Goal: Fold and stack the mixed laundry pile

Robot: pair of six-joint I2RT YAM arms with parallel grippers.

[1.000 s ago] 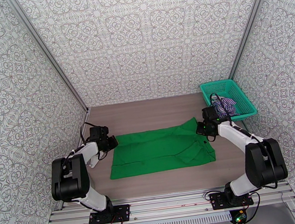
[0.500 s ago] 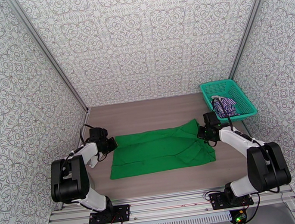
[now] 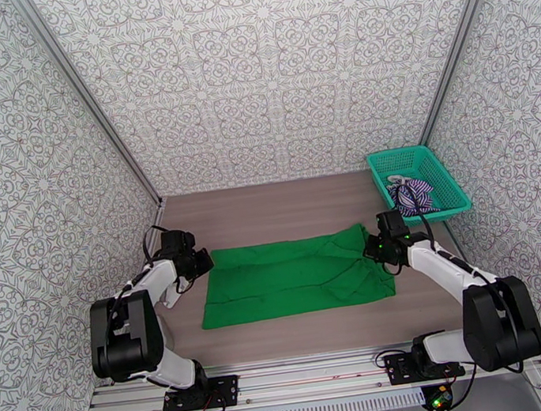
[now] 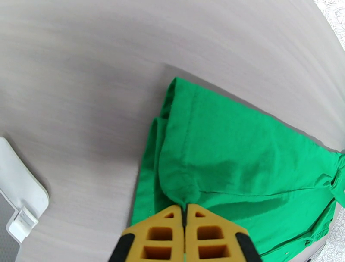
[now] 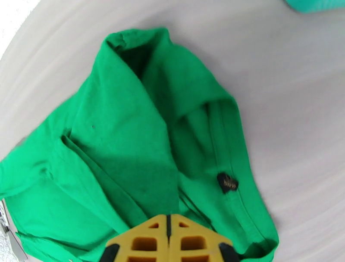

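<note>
Laundry here is two soft garments: a plain bright green cloth [image 3: 295, 275] and a purple-and-white thin-striped shirt [image 3: 413, 195]. The green cloth lies spread flat on the grey wood-grain table [image 3: 271, 206], between the two arms, with its long side going from left to right. The striped shirt sits crumpled inside the teal plastic mesh basket [image 3: 392, 157], which stands at the far right corner of the table, apart from the green cloth.

The left gripper [image 3: 202, 261] is at the far left corner of the green cloth. In the left wrist view its yellow fingers [image 4: 164, 232] are pressed together, and a pinch of the green cloth [image 4: 241, 151] is caught at the tips of the left gripper [image 4: 184, 209]; wrinkles run toward this point.

The right gripper [image 3: 371, 246] is at the far right corner. In the right wrist view the right gripper [image 5: 169, 217] is also closed, and the folds of the green cloth [image 5: 129, 142] rise and come together under its tips, so it grips the cloth too. A small dark label [image 5: 227, 182] shows on the hem just beside it.
</note>
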